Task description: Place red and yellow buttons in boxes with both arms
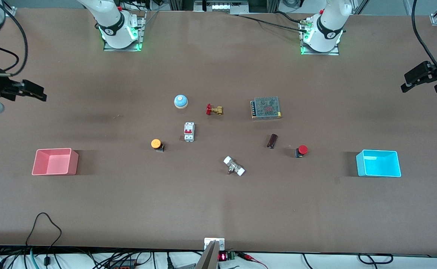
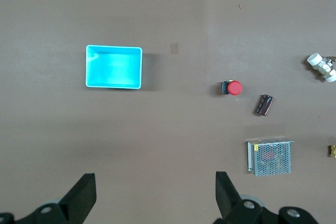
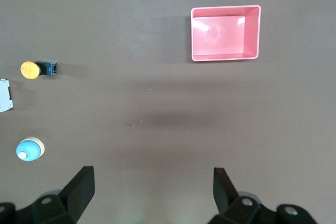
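The red button [image 1: 301, 150] lies on its side on the table, toward the left arm's end; it also shows in the left wrist view [image 2: 231, 88]. The orange-yellow button [image 1: 157, 144] lies toward the right arm's end and shows in the right wrist view [image 3: 35, 69]. The cyan box [image 1: 378, 163] [image 2: 114, 67] and the pink box [image 1: 55, 161] [image 3: 226, 33] stand empty at the two ends of the table. My left gripper [image 1: 420, 80] [image 2: 155, 184] is open and empty, high over the table's left-arm end. My right gripper [image 1: 31, 92] [image 3: 153, 180] is open and empty, high over the right-arm end.
In the middle of the table are a blue dome bell [image 1: 180, 101], a red-handled brass valve [image 1: 214, 110], a white breaker [image 1: 189, 132], a metal mesh power supply [image 1: 266, 108], a dark cylinder [image 1: 272, 141] and a white-ended fitting [image 1: 234, 166].
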Robot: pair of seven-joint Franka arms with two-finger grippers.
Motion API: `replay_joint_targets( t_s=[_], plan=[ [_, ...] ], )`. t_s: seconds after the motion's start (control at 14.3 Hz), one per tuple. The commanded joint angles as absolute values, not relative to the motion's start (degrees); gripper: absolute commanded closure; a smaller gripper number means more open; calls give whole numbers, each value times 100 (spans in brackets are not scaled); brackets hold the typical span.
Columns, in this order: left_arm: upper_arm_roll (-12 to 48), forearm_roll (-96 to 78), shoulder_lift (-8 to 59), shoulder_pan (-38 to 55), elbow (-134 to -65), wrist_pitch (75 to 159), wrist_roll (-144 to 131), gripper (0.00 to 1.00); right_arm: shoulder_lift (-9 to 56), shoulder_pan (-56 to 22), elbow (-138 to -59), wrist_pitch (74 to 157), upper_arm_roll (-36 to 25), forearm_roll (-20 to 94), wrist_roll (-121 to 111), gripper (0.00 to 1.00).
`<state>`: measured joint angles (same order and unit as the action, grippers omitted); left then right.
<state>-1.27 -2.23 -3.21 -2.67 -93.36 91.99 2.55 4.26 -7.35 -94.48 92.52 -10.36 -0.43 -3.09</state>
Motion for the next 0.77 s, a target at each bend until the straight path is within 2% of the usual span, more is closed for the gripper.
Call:
replay_joint_targets(
  t_s=[0.0,0.42,0.7],
  plan=[
    [-97,-299,-404,-316,-9431,9193,387,0,702,-826,-9422,9430,-1011,-70,-316,0],
    [-97,-299,-387,-316,-9448,9202,387,0,1300,-1458,-9396,10027,-976,227,290,0],
    [-88,-299,-387,-308,-9448,9202,378,0,1871,-2160,-9387,10791,-976,255,1088,0]
  ],
)
